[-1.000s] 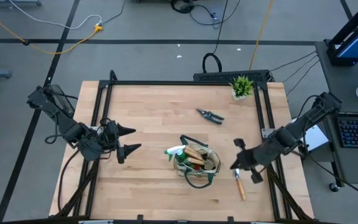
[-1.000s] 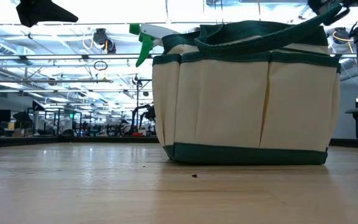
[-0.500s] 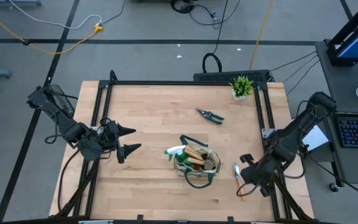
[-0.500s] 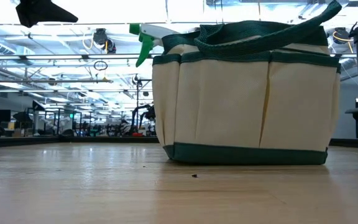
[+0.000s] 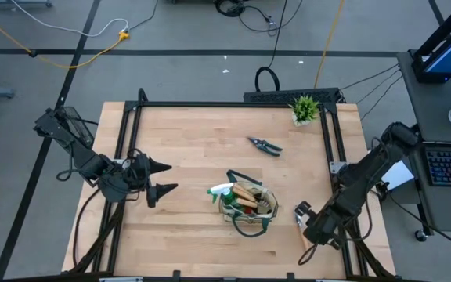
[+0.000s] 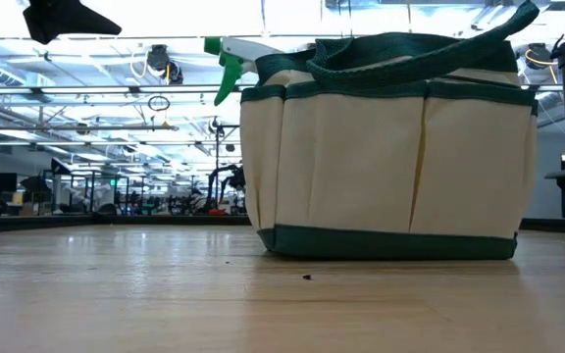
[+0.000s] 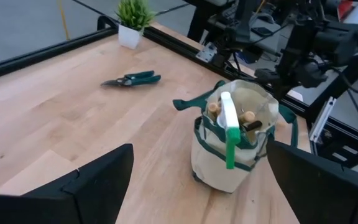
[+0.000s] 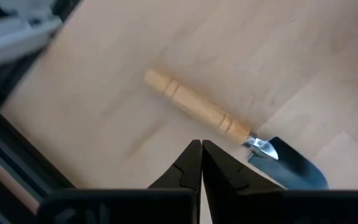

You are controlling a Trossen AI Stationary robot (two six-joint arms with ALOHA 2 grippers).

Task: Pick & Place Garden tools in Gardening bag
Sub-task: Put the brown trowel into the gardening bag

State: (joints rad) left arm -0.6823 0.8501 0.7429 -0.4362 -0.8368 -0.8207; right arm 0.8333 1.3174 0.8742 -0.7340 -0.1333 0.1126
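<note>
R tool (image 8: 201, 163) clenched over trowel (image 8: 229, 127), blade cut off; L tool (image 5: 163, 177) released, well away from bag (image 5: 249, 205)

The table (image 5: 186, 141) is pale wood planking inside a dark metal frame; near its middle, toward the right, the bag (image 5: 247, 207) stands upright on the wood, beige with green trim, its handles flopped over the top, a green spray bottle (image 5: 219, 190) and wooden handles poking out of it; the shears (image 5: 265, 145) lie flat and apart from the bag, toward the far edge; a small potted plant (image 5: 304, 109) stands at the far right corner; the trowel (image 8: 229, 137) lies flat near the right front edge, just beside the bag, wooden handle and metal blade both on the boards
</note>
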